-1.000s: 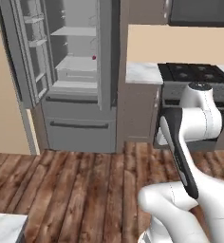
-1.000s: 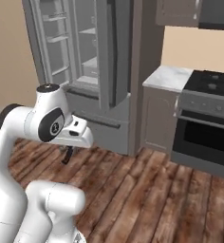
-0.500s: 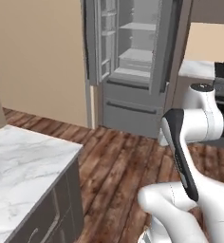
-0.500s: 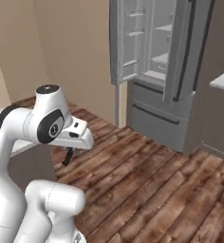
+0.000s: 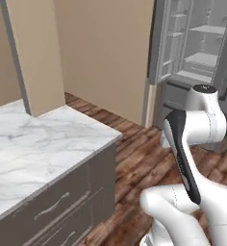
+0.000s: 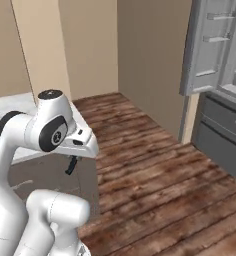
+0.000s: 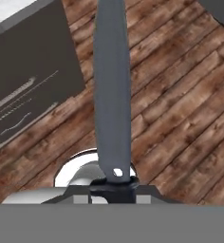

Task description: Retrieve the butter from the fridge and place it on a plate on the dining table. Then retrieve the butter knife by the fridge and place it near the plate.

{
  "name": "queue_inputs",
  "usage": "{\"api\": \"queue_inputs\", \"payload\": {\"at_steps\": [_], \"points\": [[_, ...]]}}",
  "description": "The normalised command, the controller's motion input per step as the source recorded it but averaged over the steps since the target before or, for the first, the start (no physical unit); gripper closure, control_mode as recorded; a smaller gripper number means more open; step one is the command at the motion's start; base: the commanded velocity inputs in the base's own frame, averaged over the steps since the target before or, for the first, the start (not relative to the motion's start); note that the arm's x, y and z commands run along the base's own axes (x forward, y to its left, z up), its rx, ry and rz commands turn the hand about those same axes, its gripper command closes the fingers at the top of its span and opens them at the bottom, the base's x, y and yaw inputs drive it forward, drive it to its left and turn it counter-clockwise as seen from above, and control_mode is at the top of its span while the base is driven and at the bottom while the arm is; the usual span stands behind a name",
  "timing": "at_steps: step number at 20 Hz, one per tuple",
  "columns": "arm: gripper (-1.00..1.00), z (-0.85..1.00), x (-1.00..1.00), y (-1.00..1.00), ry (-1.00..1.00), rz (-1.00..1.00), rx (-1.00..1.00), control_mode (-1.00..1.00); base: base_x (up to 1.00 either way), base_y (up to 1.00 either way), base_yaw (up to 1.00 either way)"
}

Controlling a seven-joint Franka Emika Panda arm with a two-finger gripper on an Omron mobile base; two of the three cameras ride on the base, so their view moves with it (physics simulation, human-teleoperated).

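A long flat grey butter knife (image 7: 111,85) runs up the middle of the hand view, and my gripper (image 7: 113,182) is shut on its near end above the wood floor. From the right base camera the gripper (image 6: 72,161) hangs low under the folded arm, beside the dining table (image 6: 10,107). The table's white veined marble top (image 5: 33,144) lies at the left. The grey fridge (image 5: 202,53) stands at the upper right with its door swung open and bare shelves showing; it also sits at the right edge (image 6: 215,60). The butter and the plate are out of view.
A beige pillar (image 5: 31,53) rises at the back of the marble top, with a beige wall (image 5: 106,53) behind. Dark grey drawer fronts (image 5: 62,206) sit under the table's top, seen too as a dark panel (image 7: 28,85). Brown wood floor (image 6: 155,165) stretches between table and fridge.
The whole picture has swung: the camera turned away from the fridge, which slid to the right edge, and the marble table came in at the left. The arm keeps its folded pose and its grip.
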Motion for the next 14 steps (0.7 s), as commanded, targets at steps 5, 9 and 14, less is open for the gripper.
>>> {"api": "queue_inputs", "payload": {"at_steps": [5, 9, 14], "points": [[1.00, 0.00, 0.00, 0.00, 0.00, 0.00, 0.00, 1.00, 0.00, -0.68, 0.61], [1.00, 0.00, 0.00, 0.00, 0.00, 0.00, 0.00, 1.00, 0.00, -0.66, 0.63], [1.00, 0.00, 0.00, 0.00, 0.00, 0.00, 0.00, 1.00, 0.00, -0.81, 0.62]]}}
